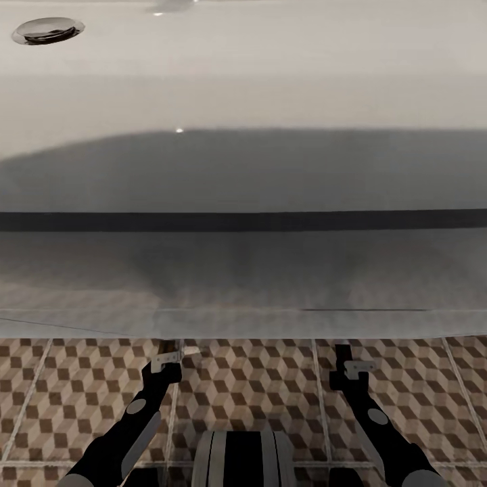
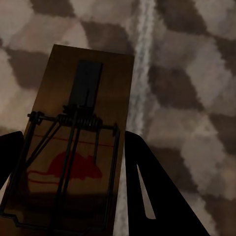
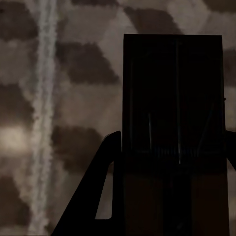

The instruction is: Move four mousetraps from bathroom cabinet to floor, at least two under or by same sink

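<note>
Left fingers [image 2: 147, 196]: you have them clenched on the long edges of a mousetrap [image 2: 73, 147], one dark finger on each side of the tan board.
Right fingers [image 3: 105, 187]: they look clamped on a second mousetrap [image 3: 172, 108], which sits in deep shadow; its wire is barely readable.
Handling: I judge each trap light, stiff and flat. Keep your hold on the bare board edges, away from the spring and bar [image 2: 73, 120], which could snap.
Where the traps are: both hang just above the bathroom floor [image 1: 257, 385], at the foot of the sink [image 1: 243, 81].
Containers: the sink basin shows nothing but its drain [image 1: 47, 30].
</note>
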`<state>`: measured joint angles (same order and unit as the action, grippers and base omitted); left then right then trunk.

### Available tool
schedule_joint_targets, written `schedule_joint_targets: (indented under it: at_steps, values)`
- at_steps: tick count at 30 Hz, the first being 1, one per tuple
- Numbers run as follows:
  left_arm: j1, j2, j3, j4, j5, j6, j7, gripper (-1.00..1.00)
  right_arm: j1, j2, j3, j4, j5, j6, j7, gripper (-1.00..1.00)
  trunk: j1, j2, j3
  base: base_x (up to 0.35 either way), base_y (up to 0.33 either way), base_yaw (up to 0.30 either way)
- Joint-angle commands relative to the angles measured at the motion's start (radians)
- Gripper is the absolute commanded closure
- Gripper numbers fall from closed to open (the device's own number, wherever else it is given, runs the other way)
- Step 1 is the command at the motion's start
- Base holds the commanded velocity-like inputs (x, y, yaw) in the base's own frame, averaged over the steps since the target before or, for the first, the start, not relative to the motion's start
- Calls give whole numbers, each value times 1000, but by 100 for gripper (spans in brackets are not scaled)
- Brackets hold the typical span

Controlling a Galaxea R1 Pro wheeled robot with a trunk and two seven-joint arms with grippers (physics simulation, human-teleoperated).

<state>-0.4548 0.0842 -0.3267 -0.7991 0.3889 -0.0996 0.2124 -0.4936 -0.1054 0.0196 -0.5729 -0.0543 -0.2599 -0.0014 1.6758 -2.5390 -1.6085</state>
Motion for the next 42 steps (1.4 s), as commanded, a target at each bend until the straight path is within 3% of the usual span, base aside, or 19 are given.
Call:
schedule_joint_targets:
  at_steps: [1, 42]
  values:
    - [-1, 2, -8, 0, 7, -5, 11, 100, 0, 0, 2, 1, -7, -4, 1, 100, 0, 0, 0, 0, 0, 0]
    - [-1, 2, -8, 0, 7, -5, 10, 100, 0, 0, 3, 1, -7, -4, 1, 100, 1, -1, -8, 0, 0, 0]
